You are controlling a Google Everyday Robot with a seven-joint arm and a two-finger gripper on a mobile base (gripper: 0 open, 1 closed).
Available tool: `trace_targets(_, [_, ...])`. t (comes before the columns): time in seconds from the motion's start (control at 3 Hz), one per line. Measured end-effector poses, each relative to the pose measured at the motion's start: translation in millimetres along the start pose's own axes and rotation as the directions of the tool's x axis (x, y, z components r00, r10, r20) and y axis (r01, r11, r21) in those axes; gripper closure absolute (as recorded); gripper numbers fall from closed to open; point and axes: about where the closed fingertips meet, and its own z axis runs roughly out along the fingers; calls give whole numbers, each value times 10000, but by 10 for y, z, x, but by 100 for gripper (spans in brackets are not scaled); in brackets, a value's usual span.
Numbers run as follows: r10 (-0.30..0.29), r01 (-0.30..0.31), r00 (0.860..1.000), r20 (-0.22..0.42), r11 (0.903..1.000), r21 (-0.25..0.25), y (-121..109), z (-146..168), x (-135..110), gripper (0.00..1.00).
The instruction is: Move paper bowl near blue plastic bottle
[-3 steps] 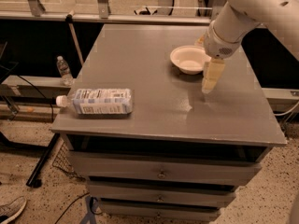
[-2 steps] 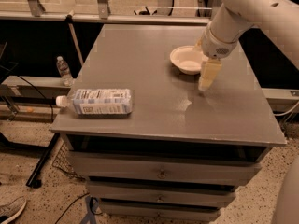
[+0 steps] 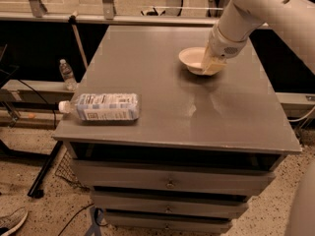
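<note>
The paper bowl (image 3: 193,59) is off-white and round, and sits on the grey table top (image 3: 162,82) at the back right. My gripper (image 3: 212,66) hangs from the white arm and is down at the bowl's right rim, covering that side of it. The blue plastic bottle (image 3: 102,106) lies on its side at the table's front left edge, with its white cap pointing left. The bowl and the bottle are far apart.
A small clear round water bottle (image 3: 66,74) stands on a lower ledge left of the table. The table has drawers (image 3: 170,183) below its front edge. A rail (image 3: 108,17) runs behind the table. A shoe (image 3: 12,221) lies on the floor at the bottom left.
The gripper has moved slightly back and left, from above the table just right of the bowl onto the bowl's right rim. The bowl and the bottle have not moved.
</note>
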Motion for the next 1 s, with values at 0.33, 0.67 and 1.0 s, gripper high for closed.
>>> trace_targets(0.33, [-354, 330, 9989, 310, 9966, 756, -20, -228, -197, 93])
trace_targets(0.67, [-1112, 949, 9891, 961, 9825, 1604, 57, -560, -484, 100])
trace_targets(1.0, [-1398, 1196, 9843, 1081, 9773, 1747, 77, -609, -569, 100])
